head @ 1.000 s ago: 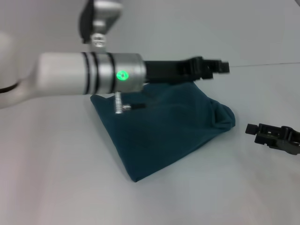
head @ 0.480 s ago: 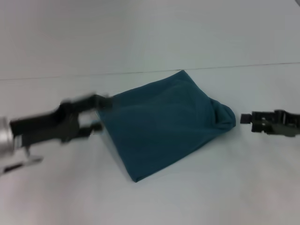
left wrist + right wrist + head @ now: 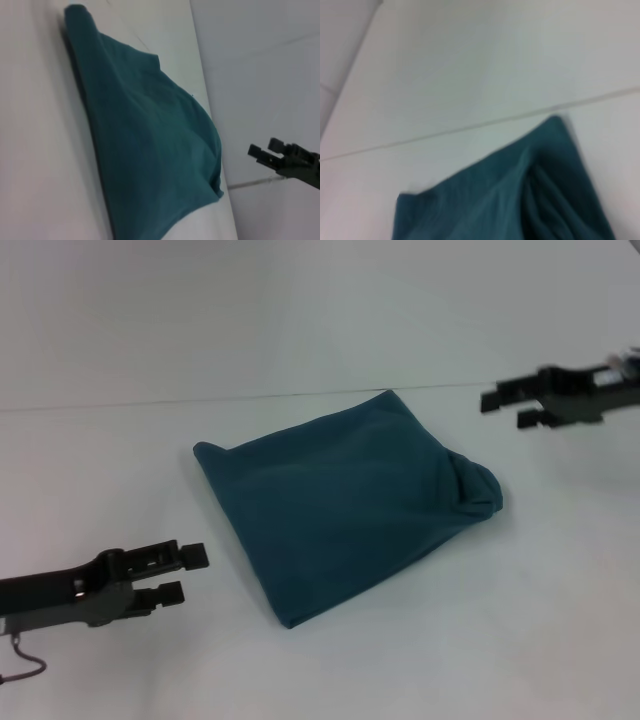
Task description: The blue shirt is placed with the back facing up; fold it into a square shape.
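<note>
The left gripper and right gripper are hanging wide open, empty, flanking the folded blue shirt without touching it.

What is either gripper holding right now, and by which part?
Nothing is held. The left gripper and the right gripper are both open and clear of the folded blue shirt.
</note>
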Tool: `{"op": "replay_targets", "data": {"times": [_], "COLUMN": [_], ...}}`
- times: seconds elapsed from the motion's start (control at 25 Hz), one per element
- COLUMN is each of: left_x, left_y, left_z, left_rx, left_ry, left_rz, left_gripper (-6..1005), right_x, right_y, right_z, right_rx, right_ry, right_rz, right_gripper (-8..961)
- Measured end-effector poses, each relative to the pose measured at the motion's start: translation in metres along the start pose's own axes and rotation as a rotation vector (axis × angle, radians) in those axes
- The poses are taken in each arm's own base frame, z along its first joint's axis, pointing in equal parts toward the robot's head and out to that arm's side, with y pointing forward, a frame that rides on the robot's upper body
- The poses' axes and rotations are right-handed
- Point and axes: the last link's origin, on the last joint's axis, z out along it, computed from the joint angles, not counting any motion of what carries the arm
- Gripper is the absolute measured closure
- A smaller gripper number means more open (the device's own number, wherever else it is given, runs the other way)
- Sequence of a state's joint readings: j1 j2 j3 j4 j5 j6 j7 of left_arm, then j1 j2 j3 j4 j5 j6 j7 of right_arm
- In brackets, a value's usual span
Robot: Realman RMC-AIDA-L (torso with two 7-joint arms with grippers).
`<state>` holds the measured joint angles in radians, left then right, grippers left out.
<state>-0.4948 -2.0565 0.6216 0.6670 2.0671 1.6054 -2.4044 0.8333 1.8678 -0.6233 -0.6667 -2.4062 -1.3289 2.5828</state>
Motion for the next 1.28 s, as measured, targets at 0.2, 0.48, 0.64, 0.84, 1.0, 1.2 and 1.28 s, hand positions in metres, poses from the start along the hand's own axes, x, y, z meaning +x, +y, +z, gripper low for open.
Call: {"op": "replay_targets", "data": {"times": [0.2,0.48,0.64,0.84,1.0,1.2,1.28], "left_x": [-0.001,0.002,0.004,0.005,0.004,0.004,0.005], "left_y": [-0.002,-0.001,-0.001,-0.003,-0.004,-0.004,-0.004], "left_z": [-0.003,-0.001,0.000,0.003,0.005,0.005,0.005], "left_rx": [0.000,-0.002,0.006,0.016,0.022,0.021,0.020], "left_ry": [0.015,0.025,0.035,0.042,0.042,0.044,0.046], "left_rz": [-0.008,-0.003,-0.003,-0.004,-0.005,-0.007,-0.006], "left_gripper": [80,79,79,79,80,80,80], "right_x": [-0.014,0.002,0.011,0.018,0.022,0.023,0.023], "right_y": [0.020,0.030,0.028,0.029,0.031,0.036,0.038], "right_z": [0.024,0.060,0.068,0.072,0.075,0.074,0.072], "right_rx": [0.085,0.135,0.137,0.126,0.114,0.097,0.087], "right_ry": [0.009,0.068,0.090,0.110,0.128,0.145,0.155], "right_rz": [-0.051,-0.073,-0.063,-0.054,-0.059,-0.061,-0.063], "right_gripper": [193,198,201,205,208,212,213]}}
